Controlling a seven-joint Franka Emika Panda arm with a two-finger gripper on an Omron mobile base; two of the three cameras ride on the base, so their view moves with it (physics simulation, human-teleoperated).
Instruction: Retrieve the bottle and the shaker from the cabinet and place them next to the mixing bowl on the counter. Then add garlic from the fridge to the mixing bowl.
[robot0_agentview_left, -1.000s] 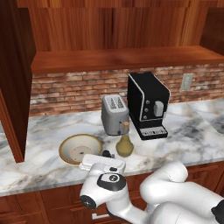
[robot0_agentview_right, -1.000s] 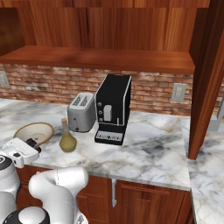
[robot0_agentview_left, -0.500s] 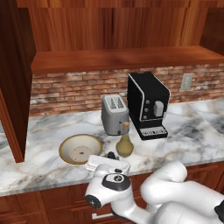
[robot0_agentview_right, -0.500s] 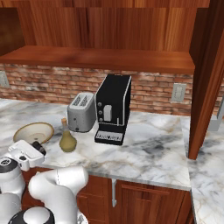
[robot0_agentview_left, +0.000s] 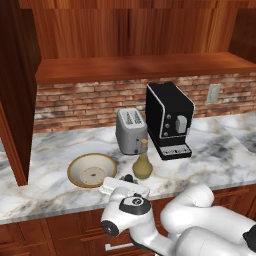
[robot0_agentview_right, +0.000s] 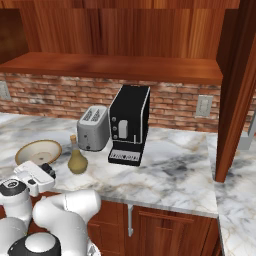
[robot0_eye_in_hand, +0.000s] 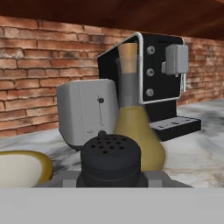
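Observation:
A small black shaker (robot0_eye_in_hand: 110, 159) sits between the fingers of my gripper (robot0_eye_in_hand: 111, 179), which is shut on it. The gripper (robot0_agentview_left: 127, 180) hovers low over the front of the white marble counter (robot0_agentview_left: 215, 150), between the mixing bowl (robot0_agentview_left: 92, 170) and the olive-tan bottle (robot0_agentview_left: 142, 167). The corked bottle (robot0_agentview_right: 76, 161) stands upright on the counter just right of the bowl (robot0_agentview_right: 39, 151). In the hand view the bottle (robot0_eye_in_hand: 135, 127) rises right behind the shaker and the bowl's rim (robot0_eye_in_hand: 22, 168) shows at the lower left. The cabinet shelf (robot0_agentview_left: 140, 67) hangs above. Fridge and garlic are out of view.
A grey toaster (robot0_agentview_left: 131, 131) and a black coffee machine (robot0_agentview_left: 169, 120) stand behind the bottle against the brick wall. A wooden cabinet side (robot0_agentview_left: 15, 100) comes down at the left, another panel (robot0_agentview_right: 235, 90) at the right. Bare marble (robot0_agentview_right: 175, 170) lies right of the coffee machine.
My hand has slid a little to the right along the counter's front, toward the bottle, with the shaker still in it. Bottle and bowl stay put.

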